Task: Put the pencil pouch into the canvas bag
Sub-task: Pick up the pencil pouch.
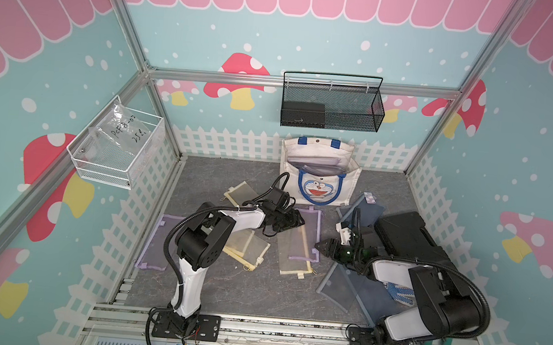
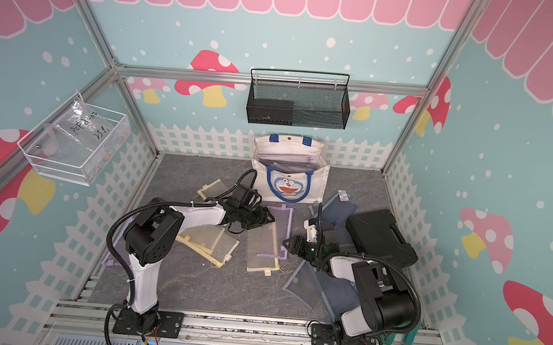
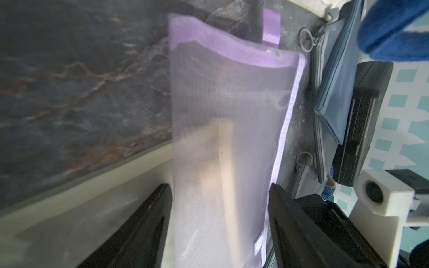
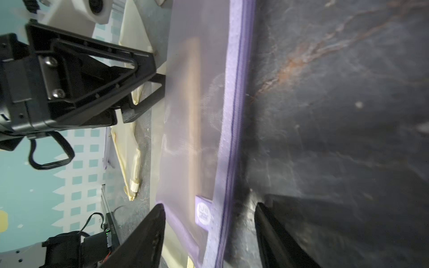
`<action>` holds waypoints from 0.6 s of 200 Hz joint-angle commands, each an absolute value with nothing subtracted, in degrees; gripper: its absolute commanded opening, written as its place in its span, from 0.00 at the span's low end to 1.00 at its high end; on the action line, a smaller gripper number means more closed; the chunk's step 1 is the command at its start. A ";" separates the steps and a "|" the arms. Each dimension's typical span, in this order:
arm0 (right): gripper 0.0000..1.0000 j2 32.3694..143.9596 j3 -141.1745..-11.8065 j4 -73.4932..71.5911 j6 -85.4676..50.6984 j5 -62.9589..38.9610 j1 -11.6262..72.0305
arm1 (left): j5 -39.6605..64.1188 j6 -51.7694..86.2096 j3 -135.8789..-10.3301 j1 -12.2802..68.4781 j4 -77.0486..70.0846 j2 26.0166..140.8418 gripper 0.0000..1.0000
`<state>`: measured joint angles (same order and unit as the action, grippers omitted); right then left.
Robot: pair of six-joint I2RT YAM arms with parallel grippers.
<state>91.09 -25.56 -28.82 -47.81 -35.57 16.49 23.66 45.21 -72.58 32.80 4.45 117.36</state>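
Note:
The pencil pouch (image 1: 309,232) (image 2: 280,228), purple see-through mesh, lies flat mid-table, partly over a yellow pouch (image 1: 292,253). My left gripper (image 1: 300,221) (image 3: 218,188) is at its far end. The jaws stand apart, one at each long edge, and the pouch (image 3: 222,116) fills the gap. My right gripper (image 1: 318,247) (image 4: 209,205) is open at the near end, where the pouch (image 4: 197,116) and its zip edge lie between the fingers with bare table beside one finger. The canvas bag (image 1: 349,186) (image 2: 319,180) stands open at the back, pouches inside.
Yellow pouches (image 1: 248,242) and another purple pouch (image 1: 156,241) lie to the left. Blue-grey pouches (image 1: 344,285) and a black case (image 1: 403,232) lie to the right. A black mesh basket (image 1: 332,103) and a white wire basket (image 1: 117,145) hang on the walls.

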 commanded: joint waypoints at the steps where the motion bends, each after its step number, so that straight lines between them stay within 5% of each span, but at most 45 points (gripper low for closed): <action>1: 0.60 96.49 -27.25 -37.92 -50.24 -39.21 16.04 | 24.97 47.55 -71.81 34.07 0.96 119.70 0.63; 45: 0.41 98.63 -29.00 -37.65 -49.38 -39.76 16.00 | 25.47 51.23 -66.18 35.33 -6.65 117.73 0.39; 89: 0.09 95.13 -29.47 -32.91 -46.39 -38.27 16.00 | 26.89 53.11 -62.19 35.50 -10.50 114.10 0.17; 120: 0.00 89.55 -32.06 -24.53 -41.26 -37.66 16.00 | 27.33 52.83 -60.56 35.67 -9.96 110.24 0.13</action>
